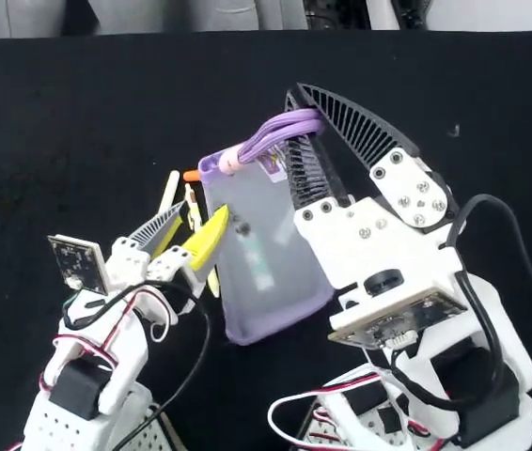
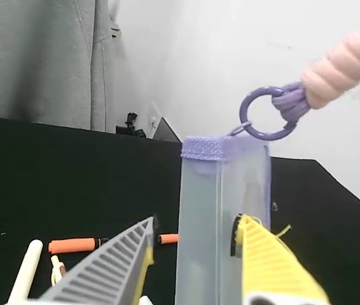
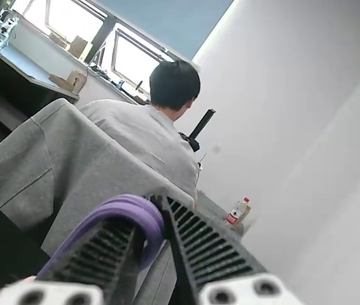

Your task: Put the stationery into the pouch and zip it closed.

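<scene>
Pouch [image 1: 266,263] is held up by its purple strap [image 1: 280,132] above the black table [image 1: 59,122] — contents blurred, zip not readable. Right gripper [image 1: 294,117] is clamped on the strap. Left gripper [image 1: 200,216] has its jaws parted, straddling the pouch edge. Orange marker [image 1: 191,176] and cream pen [image 1: 168,193] lie on the table, half hidden behind the left gripper. White wall [image 2: 231,51] beyond.

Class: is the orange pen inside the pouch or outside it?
Outside. The orange pen lies on the black table, beside the pouch, not within its walls.
</scene>
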You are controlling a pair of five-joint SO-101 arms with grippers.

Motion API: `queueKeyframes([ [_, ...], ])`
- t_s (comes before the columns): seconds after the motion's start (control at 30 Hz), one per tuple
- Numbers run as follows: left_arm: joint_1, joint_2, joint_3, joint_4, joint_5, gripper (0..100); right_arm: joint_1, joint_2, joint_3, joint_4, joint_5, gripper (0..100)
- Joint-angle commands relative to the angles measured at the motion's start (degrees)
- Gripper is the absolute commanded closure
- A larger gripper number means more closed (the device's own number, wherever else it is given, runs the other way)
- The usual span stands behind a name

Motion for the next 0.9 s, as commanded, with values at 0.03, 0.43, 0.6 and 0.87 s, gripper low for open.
queueKeyframes([
  [0.03, 1.71, -0.09, 0.57, -2.11, -2.02, 78, -0.88, -3.12, -0.57, 1.67, 0.53, 98.8],
  [0.43, 10.51, -0.09, 7.87, -13.45, -9.58, 78, -5.63, -5.05, -0.57, 4.57, 4.22, 98.8],
  [0.6, 10.51, -0.09, 8.31, -13.27, -9.58, 78, -5.71, -5.05, -0.57, 4.84, 4.22, 98.8],
  [0.87, 10.42, -0.18, 7.52, -7.91, -15.03, 78, -5.80, -5.05, -5.14, 10.55, 4.31, 98.8],
])
